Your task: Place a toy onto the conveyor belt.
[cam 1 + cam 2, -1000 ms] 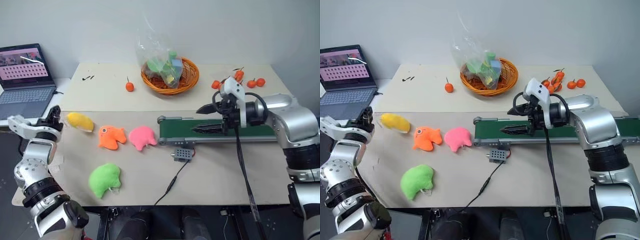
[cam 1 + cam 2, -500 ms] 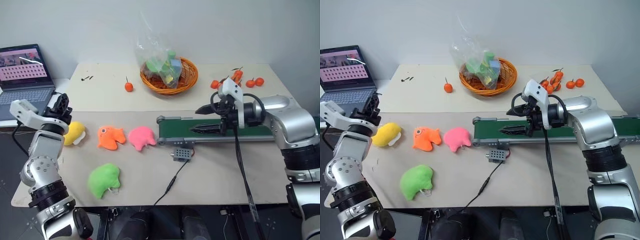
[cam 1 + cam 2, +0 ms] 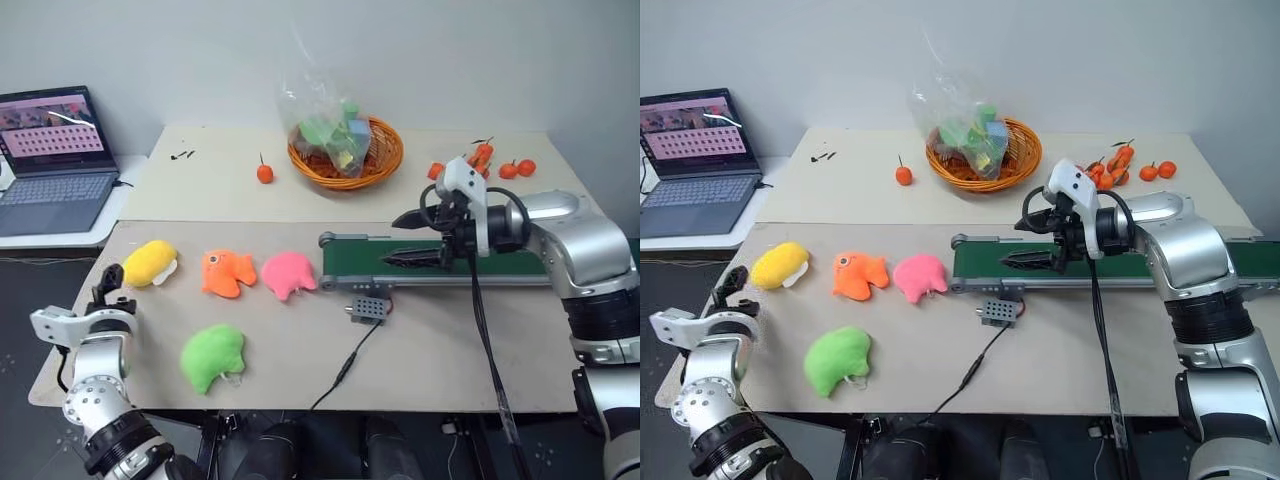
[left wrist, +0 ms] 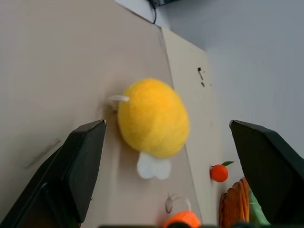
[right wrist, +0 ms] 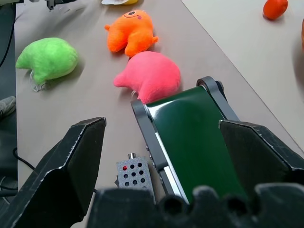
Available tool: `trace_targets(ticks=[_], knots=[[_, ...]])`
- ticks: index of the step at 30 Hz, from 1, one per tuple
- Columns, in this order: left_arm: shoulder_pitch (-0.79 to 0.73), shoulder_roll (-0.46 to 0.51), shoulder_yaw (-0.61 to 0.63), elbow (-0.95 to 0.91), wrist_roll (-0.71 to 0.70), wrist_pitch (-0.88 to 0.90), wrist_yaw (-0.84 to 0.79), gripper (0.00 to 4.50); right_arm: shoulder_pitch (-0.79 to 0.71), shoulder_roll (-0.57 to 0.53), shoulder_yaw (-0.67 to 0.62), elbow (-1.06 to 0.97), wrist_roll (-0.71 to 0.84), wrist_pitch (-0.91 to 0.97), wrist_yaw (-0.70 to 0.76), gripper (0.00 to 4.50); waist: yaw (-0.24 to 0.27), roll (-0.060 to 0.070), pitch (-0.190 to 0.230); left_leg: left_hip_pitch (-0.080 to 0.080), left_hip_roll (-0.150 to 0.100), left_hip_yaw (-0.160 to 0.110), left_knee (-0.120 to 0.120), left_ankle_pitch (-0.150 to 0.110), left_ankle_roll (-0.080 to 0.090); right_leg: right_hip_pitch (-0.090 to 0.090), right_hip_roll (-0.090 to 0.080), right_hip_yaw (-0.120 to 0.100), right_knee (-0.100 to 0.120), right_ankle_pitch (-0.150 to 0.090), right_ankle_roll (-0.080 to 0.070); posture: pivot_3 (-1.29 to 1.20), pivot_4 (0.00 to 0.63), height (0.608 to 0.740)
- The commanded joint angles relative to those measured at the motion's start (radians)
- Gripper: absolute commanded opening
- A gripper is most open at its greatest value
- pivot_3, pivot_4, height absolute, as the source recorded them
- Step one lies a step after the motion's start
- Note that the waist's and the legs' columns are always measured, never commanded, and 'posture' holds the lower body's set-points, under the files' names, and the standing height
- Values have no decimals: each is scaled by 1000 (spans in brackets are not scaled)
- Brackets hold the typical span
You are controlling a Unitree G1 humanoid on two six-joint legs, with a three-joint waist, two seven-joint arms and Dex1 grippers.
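Small fuzzy bright yellow plush toy (image 3: 150, 263) lying on tan tabletop (image 3: 430, 350), far left of long dark green conveyor belt in grey frame (image 3: 440, 262), w/ orange plush fish (image 3: 226, 273) & pink plush (image 3: 288, 274) in a row between. Not on belt yet. Left gripper (image 3: 108, 288) low at table's left edge, near toy, fingers wide apart, nothing between. Right gripper (image 3: 412, 240) hovering over belt's left end, fingers spread, empty. Lime green plush (image 3: 212, 356) nearer front edge.
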Motion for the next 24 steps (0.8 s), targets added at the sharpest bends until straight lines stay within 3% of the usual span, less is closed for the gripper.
trace_targets(ticks=[1,9,22,23,24], knots=[[-22,15,-10,51,-16,-31,-39,4433,-37,-13,-8,0,-8,-27,18,4500,0,0,0,0,0,0,0,0,0,0,0,0,0,0,0,0,150,740],[-97,68,-22,253,-7,-55,-136,4433,-58,-28,-11,10,-21,-27,38,4500,-1,0,0,0,0,1,0,0,0,0,0,0,0,0,0,0,150,740],[-214,241,-1,619,74,-128,-289,4433,-47,-44,-21,-12,-17,-13,34,4500,-6,0,-1,1,0,1,0,0,0,0,0,1,1,0,0,0,150,740],[-216,249,0,637,79,-127,-304,3907,-45,-45,-22,-15,-16,-10,31,4500,-7,0,-1,1,0,1,0,0,0,0,0,1,1,0,0,0,150,740],[-218,254,0,650,83,-126,-317,3715,-43,-46,-24,-17,-16,-9,29,4500,-8,0,-1,1,0,1,0,0,0,-1,0,1,1,0,0,0,150,740]])
